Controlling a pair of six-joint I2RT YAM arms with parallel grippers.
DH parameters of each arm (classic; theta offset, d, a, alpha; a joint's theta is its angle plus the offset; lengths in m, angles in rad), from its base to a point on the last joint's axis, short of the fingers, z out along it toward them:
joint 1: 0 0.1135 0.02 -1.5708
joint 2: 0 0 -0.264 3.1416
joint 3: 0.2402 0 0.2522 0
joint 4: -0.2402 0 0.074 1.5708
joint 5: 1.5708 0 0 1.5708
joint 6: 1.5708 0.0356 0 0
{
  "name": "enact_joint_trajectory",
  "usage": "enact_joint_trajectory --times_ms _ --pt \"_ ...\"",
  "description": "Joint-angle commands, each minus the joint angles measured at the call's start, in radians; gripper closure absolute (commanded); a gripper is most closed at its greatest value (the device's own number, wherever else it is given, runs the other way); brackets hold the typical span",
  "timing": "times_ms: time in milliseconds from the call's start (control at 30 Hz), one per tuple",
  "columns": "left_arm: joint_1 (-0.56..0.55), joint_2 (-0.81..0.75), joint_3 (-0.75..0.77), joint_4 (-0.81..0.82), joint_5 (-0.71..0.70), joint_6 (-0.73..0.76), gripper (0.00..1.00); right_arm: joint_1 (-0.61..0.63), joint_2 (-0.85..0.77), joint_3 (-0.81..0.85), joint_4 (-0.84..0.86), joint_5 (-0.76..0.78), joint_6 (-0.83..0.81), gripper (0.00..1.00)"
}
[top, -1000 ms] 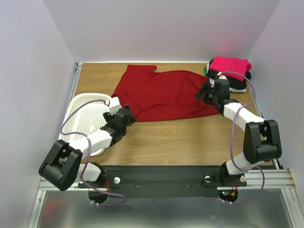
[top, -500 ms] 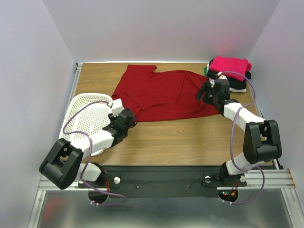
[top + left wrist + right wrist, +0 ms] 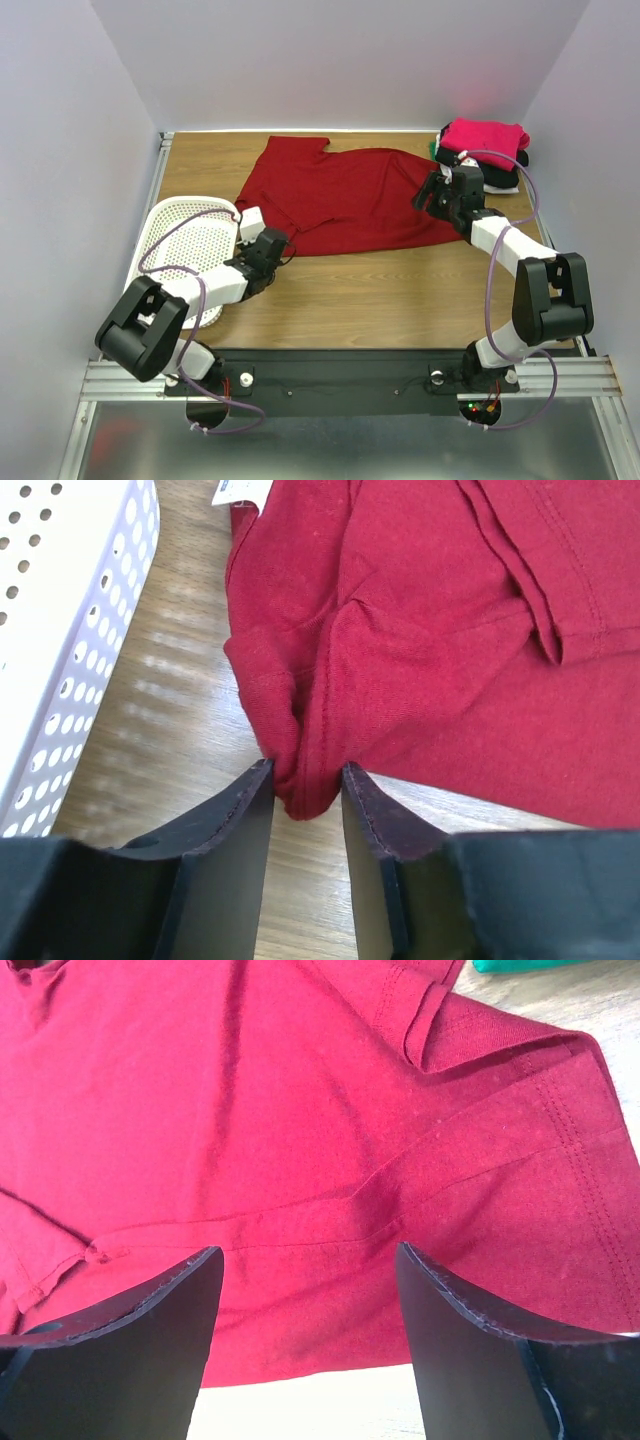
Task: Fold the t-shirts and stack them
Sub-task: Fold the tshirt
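1. Red shirt: its near-left hem corner sits between the left jaws; they stand close together, and a bunched fold of the cloth touches both inner faces, so they grip it; the fold's tip pokes out toward the camera between the two fingers.
2. Right jaws stand wide apart over the shirt's right end, beside a sleeve hem and a stitched seam; whether their tips touch the cloth I cannot tell.
3. Outward from both, the shirt lies spread across the far middle of the tabletop, wrinkled, one sleeve reaching toward the far-left; a white label shows at its left edge, just beyond the gripped corner.
4. White perforated basket stands just left of that corner, a strip of bare wood between it and the cloth; the left arm runs along the basket's near-right rim.
5. Folded shirts lie stacked in the far-right corner, just behind the right jaws: a pink shirt on top, a black shirt under it, a green shirt showing only an edge near the red sleeve.
6. Right arm reaches from the near-right base toward the stack.
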Motion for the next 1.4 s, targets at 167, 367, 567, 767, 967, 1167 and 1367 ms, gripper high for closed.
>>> enact_joint_trajectory --times_ms 167,367,567,767,967,1167,1367 --pt "-0.003 0.011 0.067 -0.041 -0.046 0.014 0.92 0.012 0.013 0.001 0.039 0.131 -0.002 0.24" --pt "-0.003 0.000 0.094 -0.046 -0.020 0.105 0.98 -0.014 0.030 0.001 -0.010 0.250 0.015 0.19" --pt "-0.002 0.026 0.122 -0.043 0.031 0.157 0.99 -0.094 0.029 -0.049 -0.044 0.271 0.039 0.18" --pt "-0.002 0.032 0.127 -0.046 0.043 0.165 0.99 -0.152 0.050 -0.062 -0.058 0.273 0.045 0.18" --pt "-0.002 -0.018 0.122 -0.049 0.048 0.173 0.99 -0.182 0.068 -0.072 -0.068 0.257 0.050 0.18" --pt "-0.002 -0.035 0.117 -0.055 0.060 0.174 0.99 -0.200 0.127 -0.052 -0.070 0.231 0.059 0.20" --pt "-0.002 -0.052 0.114 -0.061 0.065 0.173 0.99 -0.208 0.156 -0.044 -0.076 0.256 0.061 0.40"
